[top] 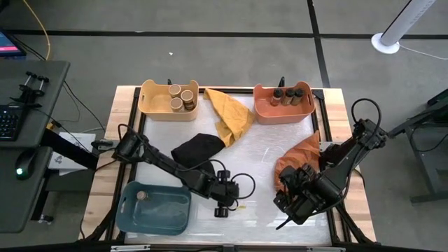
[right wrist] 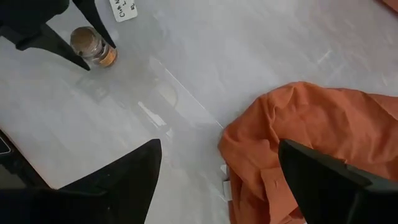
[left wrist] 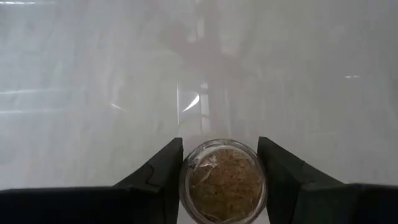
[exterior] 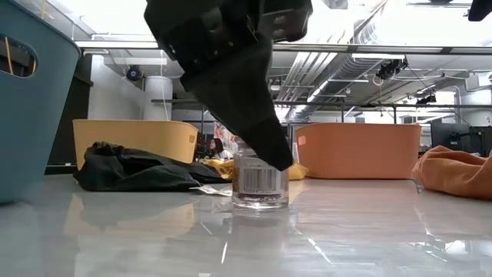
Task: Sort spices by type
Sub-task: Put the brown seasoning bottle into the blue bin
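A white worktop (top: 266, 164) with a wooden border is seen from above. At its far edge, a yellow bin (top: 157, 105) is located toward the left and an orange bin (top: 262, 110) toward the right. A blue bin (top: 164, 213) is positioned at the near left corner. A yellow cloth (top: 231, 115) is laid between the two far bins. A black cloth (top: 198, 148) is located just beside it, nearer the centre. An orange cloth (top: 299, 155) is bunched at the right side. A keyboard (top: 8, 120) and a mouse (top: 24, 164) are placed on a separate desk to the left.

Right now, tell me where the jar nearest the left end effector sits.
The spice jar stands upright on the table's front middle between the left end effector's fingers, right of the blue bin.
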### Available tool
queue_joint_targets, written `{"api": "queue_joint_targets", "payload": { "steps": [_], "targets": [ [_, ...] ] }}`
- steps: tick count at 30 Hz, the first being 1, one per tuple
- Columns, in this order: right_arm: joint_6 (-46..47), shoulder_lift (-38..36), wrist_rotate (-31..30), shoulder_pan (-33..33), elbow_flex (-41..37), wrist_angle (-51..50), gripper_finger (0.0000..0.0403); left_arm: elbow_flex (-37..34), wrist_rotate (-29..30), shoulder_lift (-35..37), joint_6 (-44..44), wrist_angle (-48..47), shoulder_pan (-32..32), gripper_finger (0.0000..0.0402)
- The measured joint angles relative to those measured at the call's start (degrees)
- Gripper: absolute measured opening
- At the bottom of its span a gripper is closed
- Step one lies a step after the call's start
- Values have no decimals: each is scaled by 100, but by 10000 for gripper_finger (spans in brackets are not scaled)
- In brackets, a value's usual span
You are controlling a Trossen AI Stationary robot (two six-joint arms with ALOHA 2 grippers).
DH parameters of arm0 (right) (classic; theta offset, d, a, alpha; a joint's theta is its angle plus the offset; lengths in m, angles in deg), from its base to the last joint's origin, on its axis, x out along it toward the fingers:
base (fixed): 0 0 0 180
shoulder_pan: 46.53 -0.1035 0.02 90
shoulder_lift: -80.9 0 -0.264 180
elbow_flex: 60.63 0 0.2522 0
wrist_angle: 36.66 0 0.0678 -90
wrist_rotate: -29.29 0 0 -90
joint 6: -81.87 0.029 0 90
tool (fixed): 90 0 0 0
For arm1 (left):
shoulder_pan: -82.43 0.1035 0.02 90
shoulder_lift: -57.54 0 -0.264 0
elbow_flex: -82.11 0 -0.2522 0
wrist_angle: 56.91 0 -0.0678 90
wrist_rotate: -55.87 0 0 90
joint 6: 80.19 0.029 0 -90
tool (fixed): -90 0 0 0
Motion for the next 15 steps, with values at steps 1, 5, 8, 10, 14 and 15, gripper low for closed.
{"api": "queue_joint_targets", "payload": {
  "steps": [1, 5, 8, 10, 14, 15],
  "targets": [
    [0, 0, -21, 0, 0, 0, 319, 0, -2, 0, -22, -4, -15, 136],
    [-2, 0, -117, 0, 0, 2, 319, -7, -1, 187, -47, -205, -33, 136],
    [-2, 2, -198, 0, 0, 1, 319, 89, 261, 632, -33, -659, -29, 136],
    [-2, 0, -256, 0, 2, 3, 319, 207, 594, 1066, 23, -1012, -21, 136],
    [-2, 0, -358, 0, 2, 0, 319, 228, 1158, 2163, -331, -2101, -205, 136],
    [-2, 0, -406, 8, 2, 0, 319, 232, 1275, 2467, -590, -2450, -332, 136]
  ]
}}
